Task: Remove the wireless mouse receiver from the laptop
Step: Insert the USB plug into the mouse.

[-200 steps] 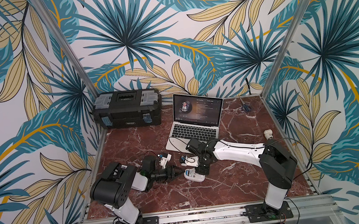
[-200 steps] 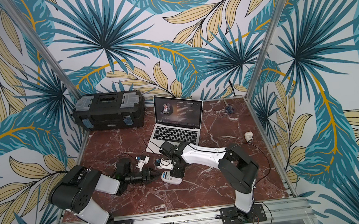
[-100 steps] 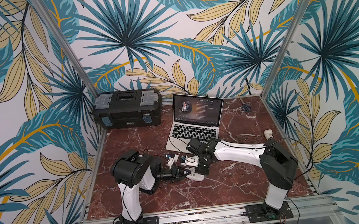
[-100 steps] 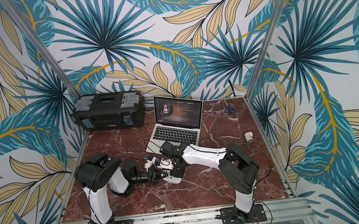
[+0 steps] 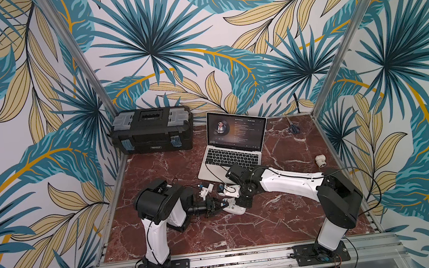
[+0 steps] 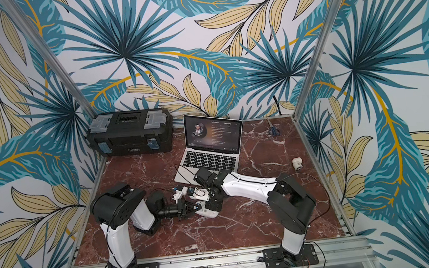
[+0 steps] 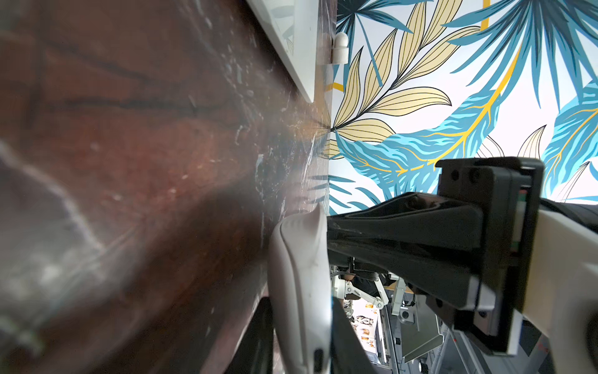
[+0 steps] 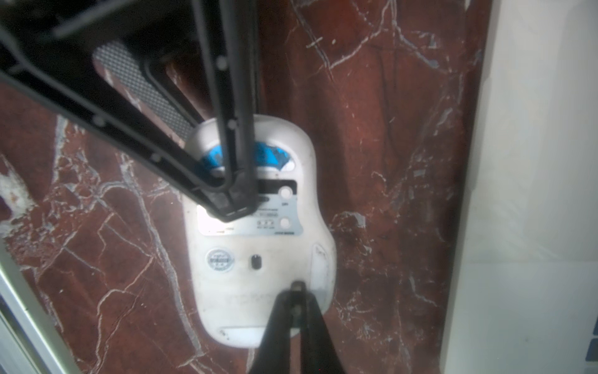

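The right pincer (image 8: 233, 204), tips together, pins the upturned mouse (image 8: 259, 259) to the counter (image 8: 388, 162). The left pincer (image 5: 219, 205) clamps its end, probably steadying it.

No wording legible from here, laptop (image 5: 233, 154) screen lines too small, toolbox (image 5: 153, 136) badge too small, mouse (image 8: 259, 259) underside label blurred

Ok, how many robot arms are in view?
2 white-and-black arms: the left arm and the right arm rise from the metal rail, meeting over the upturned white mouse. None looks hidden.
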Motion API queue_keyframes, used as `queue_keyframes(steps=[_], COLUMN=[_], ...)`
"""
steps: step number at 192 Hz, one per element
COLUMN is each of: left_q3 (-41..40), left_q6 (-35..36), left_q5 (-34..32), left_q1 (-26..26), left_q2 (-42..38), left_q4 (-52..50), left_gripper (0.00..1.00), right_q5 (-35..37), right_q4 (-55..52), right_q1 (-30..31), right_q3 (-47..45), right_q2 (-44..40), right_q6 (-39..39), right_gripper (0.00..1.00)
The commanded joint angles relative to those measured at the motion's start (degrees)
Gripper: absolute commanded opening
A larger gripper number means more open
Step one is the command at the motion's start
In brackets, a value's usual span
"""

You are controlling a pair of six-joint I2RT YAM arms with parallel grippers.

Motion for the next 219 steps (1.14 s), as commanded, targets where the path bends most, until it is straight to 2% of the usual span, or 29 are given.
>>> queue_keyframes(steps=[1, 71, 80, 92, 134, 165, 184, 204, 219], left_q3=[1.0, 2.4, 2.5, 2.5, 2.4, 2.3, 2.4, 2.6, 2.6], left_q6=[-3.3, -6.4, -6.7, -6.8, -7.2, -7.6, -7.9, -8.0, -8.1], left_q5=[-0.8, -1.7, -1.7, -1.7, -1.9, -2.1, -2.6, -2.9, -2.9], left_q1=[-0.3, -0.2, -0.3, -0.2, -0.5, -0.6, -0.6, -0.7, -0.8], left_q2=[-1.8, -9.4, -9.6, -9.7, -10.4, -12.4, -13.4, -13.9, -13.9], left_q4=[6.1, 5.4, 5.7, 5.8, 6.2, 6.2, 6.1, 6.1, 6.1], left_gripper=[0.00, 0.00, 0.00, 0.00, 0.00, 0.00, 0.00, 0.00, 0.00], right_q5=[-2.6, -2.8, -2.7, -2.6, -2.5, -3.2, -2.7, -2.9, -2.8], right_q4=[-2.4, -5.9, -6.1, -6.4, -7.4, -7.8, -7.9, -7.8, -7.7], right_q1=[-0.7, -0.7, -0.7, -0.7, -1.0, -1.0, -1.0, -1.0, -1.0], right_q3=[-0.7, 1.6, 1.8, 2.0, 3.0, 3.2, 3.4, 3.6, 3.7], right_q2=[-2.2, -5.4, -6.1, -7.0, -8.6, -9.1, -9.0, -9.2, -9.5], right_q6=[-1.0, -1.0, -1.1, -1.3, -1.3, -1.1, -0.9, -0.9, -1.3], right_gripper=[0.00, 0.00, 0.04, 0.04, 0.00, 0.01, 0.05, 0.24, 0.28])
